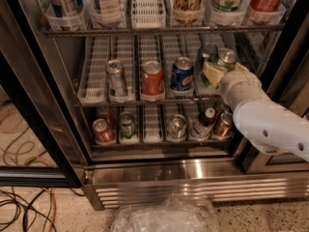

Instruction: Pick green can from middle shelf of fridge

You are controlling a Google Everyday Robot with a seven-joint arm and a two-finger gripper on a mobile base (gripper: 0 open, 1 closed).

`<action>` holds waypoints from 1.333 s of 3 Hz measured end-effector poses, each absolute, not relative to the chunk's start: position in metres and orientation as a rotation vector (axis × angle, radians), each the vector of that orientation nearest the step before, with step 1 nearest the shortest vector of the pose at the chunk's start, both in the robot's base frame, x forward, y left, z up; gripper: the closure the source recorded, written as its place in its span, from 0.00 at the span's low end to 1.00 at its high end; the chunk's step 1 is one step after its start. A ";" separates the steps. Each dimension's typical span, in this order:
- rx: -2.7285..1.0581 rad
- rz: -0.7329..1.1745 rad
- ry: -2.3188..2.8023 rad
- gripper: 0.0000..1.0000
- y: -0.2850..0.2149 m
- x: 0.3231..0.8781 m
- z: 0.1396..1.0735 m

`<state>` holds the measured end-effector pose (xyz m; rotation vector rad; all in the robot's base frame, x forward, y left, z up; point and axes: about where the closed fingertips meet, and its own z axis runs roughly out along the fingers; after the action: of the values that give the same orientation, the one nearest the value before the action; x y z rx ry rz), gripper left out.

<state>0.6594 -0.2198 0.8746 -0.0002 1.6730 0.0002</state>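
The fridge (193, 172) stands open before me. Its middle shelf (96, 83) has white slotted lanes. The green can (226, 58), with a silver lid, is held up at the front of the right-hand lanes. A darker green can (206, 52) is just behind and to its left. My gripper (216, 73) reaches in from the right and is closed on the green can, hiding most of its body. The white arm (270, 124) covers the shelf's right end.
On the middle shelf, a blue Pepsi can (182, 74), a red can (152, 78) and a silver can (116, 79) stand to the left. Several cans and bottles fill the lower shelf (145, 141). A black door frame (29, 110) is at left; a plastic bag (164, 216) and cables (24, 207) lie on the floor.
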 end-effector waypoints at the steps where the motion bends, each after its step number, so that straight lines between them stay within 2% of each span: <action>1: -0.016 0.062 1.616 1.00 -0.219 0.647 0.927; 2: -0.015 0.152 1.602 1.00 -0.220 0.640 0.947; 3: -0.015 0.152 1.602 1.00 -0.220 0.640 0.944; 4: 0.030 0.277 1.614 1.00 -0.227 0.649 0.935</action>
<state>0.6487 -0.2274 0.9347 0.0295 1.6143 0.2767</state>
